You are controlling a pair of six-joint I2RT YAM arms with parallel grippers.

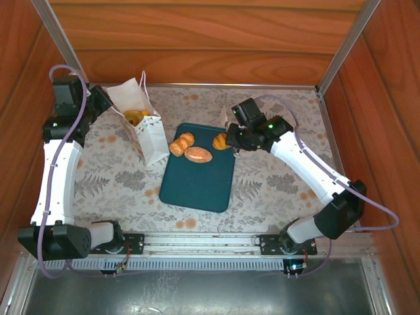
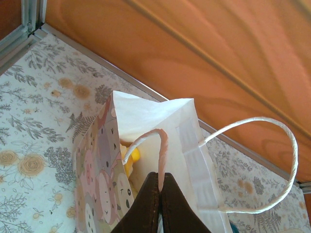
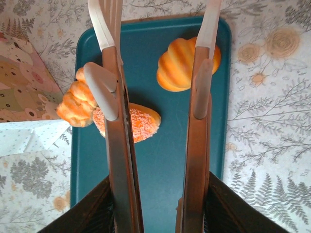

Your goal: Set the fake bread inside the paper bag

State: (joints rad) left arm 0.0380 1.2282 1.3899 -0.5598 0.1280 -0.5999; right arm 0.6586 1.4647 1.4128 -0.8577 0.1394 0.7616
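Bright, even light with soft shadows; the fingers (image 3: 119,160) close to the lens look slightly blurred

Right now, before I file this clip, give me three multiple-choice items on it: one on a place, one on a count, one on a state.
1. Where does the white paper gift bag stand?
A) left of the dark teal rectangular tray
B) on the tray
C) right of the tray

2. How many glossy orange-brown toy pastries lie outside the bag?
A) one
B) three
C) six

3. What are the left jaws doing?
A) shut on the bag's white cord handle
B) wide open above the tray
C) shut on a pastry

Answers:
1 A: the top view shows the bag past the tray's left edge.
2 B: a ridged croissant, a sugared oval bun and a ridged round bun.
3 A: the left wrist view shows the cord pinched between closed jaws.
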